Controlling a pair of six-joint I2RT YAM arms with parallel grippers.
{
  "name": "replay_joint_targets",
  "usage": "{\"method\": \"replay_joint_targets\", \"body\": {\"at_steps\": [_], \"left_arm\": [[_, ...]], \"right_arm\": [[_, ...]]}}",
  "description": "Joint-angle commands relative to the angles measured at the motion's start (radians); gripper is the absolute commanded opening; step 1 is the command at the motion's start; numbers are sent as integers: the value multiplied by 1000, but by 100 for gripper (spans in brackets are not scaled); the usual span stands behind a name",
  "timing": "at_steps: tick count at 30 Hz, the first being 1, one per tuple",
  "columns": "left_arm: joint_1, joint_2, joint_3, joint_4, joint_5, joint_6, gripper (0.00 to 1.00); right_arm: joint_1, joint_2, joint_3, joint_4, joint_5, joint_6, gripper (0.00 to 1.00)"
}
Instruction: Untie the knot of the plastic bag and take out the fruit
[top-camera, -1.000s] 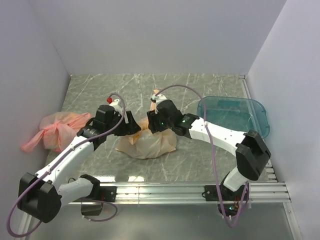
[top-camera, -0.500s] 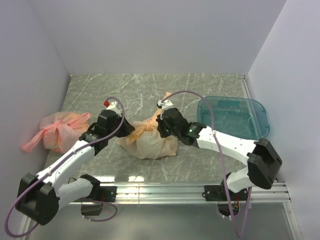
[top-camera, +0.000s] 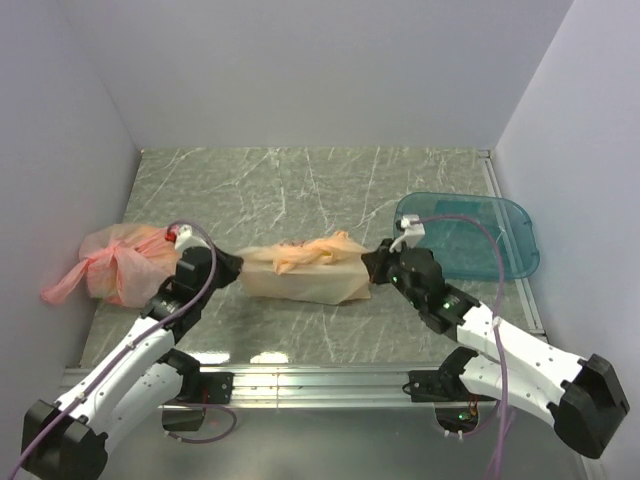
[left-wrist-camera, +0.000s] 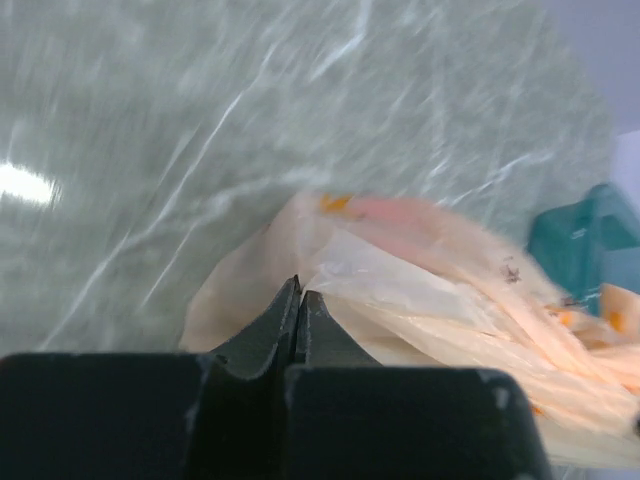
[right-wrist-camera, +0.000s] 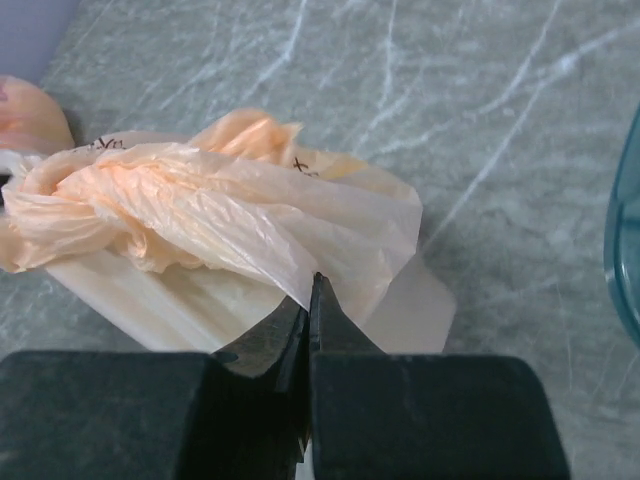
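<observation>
Item, lower left of centre: left gripper (top-camera: 232, 268), jaws clenched on a thin fold at the left end of the plastic bag (top-camera: 300, 282). Item, lower right of centre: right gripper (top-camera: 373, 266), jaws pinched on the bag's right edge. Bag lies at frame centre on the table (top-camera: 300, 190), drawn taut and flattish between the two. The knot (top-camera: 312, 252), a bunched orange twist, rides along its top and looks still tied. The fruit cannot be made out through the film. Handling note: judge tension gently, since this film would tear; one end should likely anchor while the other re-grips a loop of the twist. Markings: small orange and dark prints, illegible. Beyond: pink bag (top-camera: 118, 262) at left, teal tray (top-camera: 470, 240) at right.
</observation>
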Motion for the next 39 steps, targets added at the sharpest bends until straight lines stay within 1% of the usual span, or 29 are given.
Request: {"method": "replay_joint_targets", "body": {"at_steps": [1, 2, 3, 5, 6, 7, 8, 9, 10, 11, 12, 14, 15, 17, 19, 20, 24, 27, 30, 31, 32, 33, 35, 36, 37, 39], "left_arm": [[10, -23, -101, 34, 50, -135, 1], [10, -40, -144, 49, 67, -144, 1], [10, -75, -160, 60, 79, -143, 1], [10, -103, -175, 75, 113, -111, 0], [10, -121, -174, 80, 126, -91, 0], [11, -129, -169, 80, 143, -73, 1], [10, -132, -157, 79, 168, -38, 0], [10, -135, -151, 74, 180, -20, 1], [10, -132, -143, 71, 191, -5, 1], [10, -130, -132, 71, 214, 22, 1], [10, -127, -129, 66, 223, 32, 1], [10, -129, -124, 63, 234, 47, 1], [11, -133, -124, 62, 234, 49, 1], [10, -143, -129, 53, 232, 47, 1], [10, -158, -132, 45, 225, 44, 1], [8, -166, -132, 39, 222, 44, 1], [10, -184, -129, 17, 205, 50, 1], [10, -190, -131, -1, 187, 43, 1], [11, -190, -128, -29, 150, 21, 0], [10, -187, -126, -36, 139, 7, 1], [10, -184, -126, -52, 112, 1, 1], [11, -183, -124, -58, 101, -2, 1], [10, -183, -120, -76, 61, -14, 0], [10, -183, -118, -79, 47, -19, 1], [10, -186, -118, -84, 32, -28, 0], [10, -190, -118, -89, 3, -37, 1]], "right_arm": [[-4, -73, -101, 127, -1, 48, 0], [-1, -80, -109, 115, -13, 42, 0], [2, -87, -107, 73, -22, 33, 3], [17, -107, -91, 23, -40, -17, 26], [28, -113, -49, -40, -50, -47, 37], [49, -116, -16, -72, -54, -102, 52], [57, -115, 24, -124, -59, -129, 62], [65, -100, 114, -211, -67, -162, 68], [76, -89, 165, -253, -73, -212, 74], [82, -60, 261, -292, -76, -234, 76], [85, -43, 306, -347, -86, -255, 79], [97, 30, 391, -390, -94, -297, 79], [102, 58, 467, -422, -91, -304, 79], [129, 147, 559, -459, -74, -328, 78], [140, 213, 612, -487, -65, -344, 77], [152, 277, 656, -519, -56, -349, 77], [177, 426, 727, -588, -38, -380, 76], [195, 515, 727, -625, 33, -375, 73], [195, 540, 674, -623, 110, -322, 58], [194, 534, 652, -614, 126, -312, 47], [189, 510, 614, -600, 165, -303, 42], [186, 494, 597, -597, 191, -276, 30], [156, 436, 548, -584, 235, -245, 20], [140, 411, 529, -576, 260, -213, 8], [120, 382, 511, -564, 266, -196, 0], [58, 283, 456, -527, 269, -138, 0]]}}
